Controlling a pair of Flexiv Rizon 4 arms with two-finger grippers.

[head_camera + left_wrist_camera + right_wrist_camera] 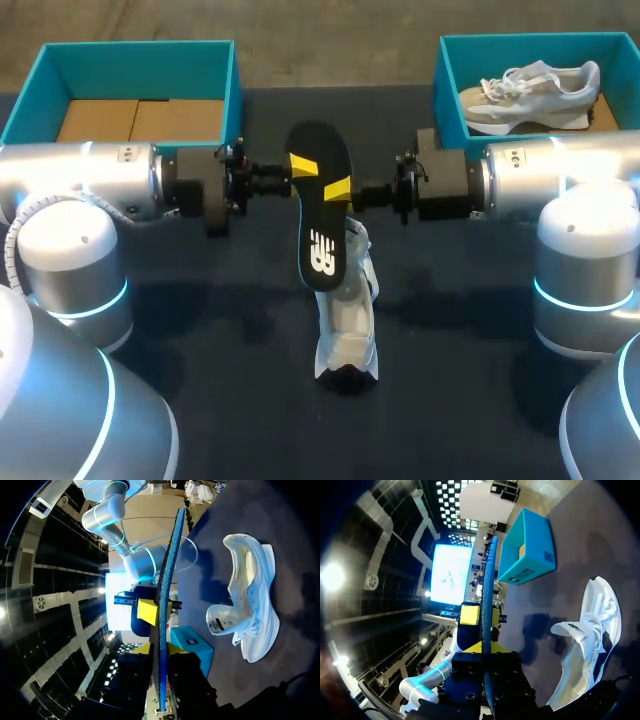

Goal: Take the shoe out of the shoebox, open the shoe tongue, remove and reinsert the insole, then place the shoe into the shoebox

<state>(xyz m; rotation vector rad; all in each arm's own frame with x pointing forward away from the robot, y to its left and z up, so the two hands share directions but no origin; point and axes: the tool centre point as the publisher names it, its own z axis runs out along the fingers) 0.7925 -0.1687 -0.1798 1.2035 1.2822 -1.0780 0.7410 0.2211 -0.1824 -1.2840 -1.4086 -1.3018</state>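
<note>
**A:** Where was the insole (pixel 322 205) when you looked?

**B:** It was off the table (pixel 220 400), held level between the two arms. It was black on top and blue underneath, with its length running away from the robot. Its near end overlapped the far part of the shoe (pixel 348 320) from above.

**A:** And the claws?

**B:** The left gripper (pixel 298 166) pinched the insole's left edge, one yellow tip on top and the other beneath. The right gripper (pixel 340 188) pinched the opposite edge in the same way, a little nearer the robot. Each wrist view showed the insole edge-on, clamped between that arm's own fingers, with the other arm's yellow tip facing it across the insole.

**A:** How did the shoe lie?

**B:** It was white and lay on the dark table at the middle, between the two arms. Neither gripper touched it. Its tongue (pixel 220 622) stood lifted from the opening.

**A:** The boxes?

**B:** There were two teal ones along the far edge. The left shoebox (pixel 140 48) showed only its brown cardboard floor. The right shoebox (pixel 447 80) held a second shoe (pixel 530 95), beige and white, lying on its side.
</note>
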